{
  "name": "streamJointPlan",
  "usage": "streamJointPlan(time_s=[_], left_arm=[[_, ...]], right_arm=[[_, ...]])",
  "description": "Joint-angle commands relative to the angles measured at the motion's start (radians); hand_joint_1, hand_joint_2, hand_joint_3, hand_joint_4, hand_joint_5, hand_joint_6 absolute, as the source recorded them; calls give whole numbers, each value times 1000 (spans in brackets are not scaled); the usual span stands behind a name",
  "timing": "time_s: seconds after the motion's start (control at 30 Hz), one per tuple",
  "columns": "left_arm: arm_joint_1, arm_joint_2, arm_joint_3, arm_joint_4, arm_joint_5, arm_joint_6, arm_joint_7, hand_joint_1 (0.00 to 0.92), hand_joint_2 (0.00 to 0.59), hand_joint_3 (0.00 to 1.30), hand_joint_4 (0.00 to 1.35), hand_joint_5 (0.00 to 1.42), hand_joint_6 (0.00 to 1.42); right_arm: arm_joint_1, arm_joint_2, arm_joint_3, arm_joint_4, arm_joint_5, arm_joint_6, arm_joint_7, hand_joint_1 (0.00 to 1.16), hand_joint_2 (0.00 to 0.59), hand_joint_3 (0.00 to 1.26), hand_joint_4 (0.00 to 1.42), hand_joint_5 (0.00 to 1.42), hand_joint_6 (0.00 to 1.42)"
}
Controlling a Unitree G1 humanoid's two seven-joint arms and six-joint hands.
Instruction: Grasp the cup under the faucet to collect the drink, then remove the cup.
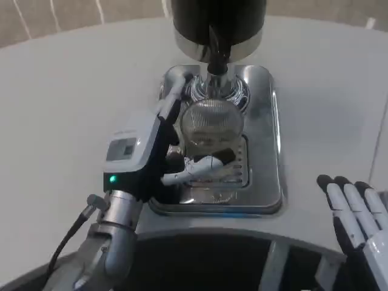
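A clear glass cup (210,125) stands on the steel drip tray (264,151), directly below the dispenser's faucet (216,57). My left hand (159,151) reaches in from the left and is opening beside the cup. One finger (172,100) runs up the cup's left side, and the thumb reaches across its front near the base. The hand hides the cup's lower left. My right hand (356,209) rests at the lower right with its fingers straight and apart, holding nothing.
The black and chrome dispenser body (218,21) rises at the back of the tray. White tabletop (66,103) lies to the left and right of the tray. A dark curved edge (200,254) runs along the bottom of the view.
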Motion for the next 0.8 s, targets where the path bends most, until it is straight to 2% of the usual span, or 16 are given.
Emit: streamJointPlan(time_s=[0.03,0.1,0.3,0.4,0.5,0.7,0.8], left_arm=[[35,19,-1,-41,-8,-5,3,70,2,49,183,730,1026],[54,34,8,-73,-11,2,-6,55,0,31,141,677,975],[176,92,85,-267,-53,57,-64,12,0,0,75,569,830],[335,91,189,-466,-120,129,-91,0,0,0,57,536,779],[460,102,235,-616,-113,184,-129,0,0,0,48,494,714],[659,138,260,-838,-9,255,-187,38,52,0,12,383,570],[730,141,254,-901,46,286,-213,5,74,0,0,319,497]], right_arm=[[1,0,-1,2,19,3,6,586,403,0,0,0,0],[-1,3,-3,-6,36,4,9,583,404,0,0,0,0],[-56,18,-13,-22,120,36,53,578,404,0,0,0,0],[-119,40,-17,-36,179,74,90,576,404,0,0,0,0],[-187,56,-12,-35,220,114,129,574,404,0,0,0,0],[-316,68,3,-28,298,181,206,574,407,0,0,0,0],[-388,75,9,-22,342,215,239,600,418,0,0,0,0]])
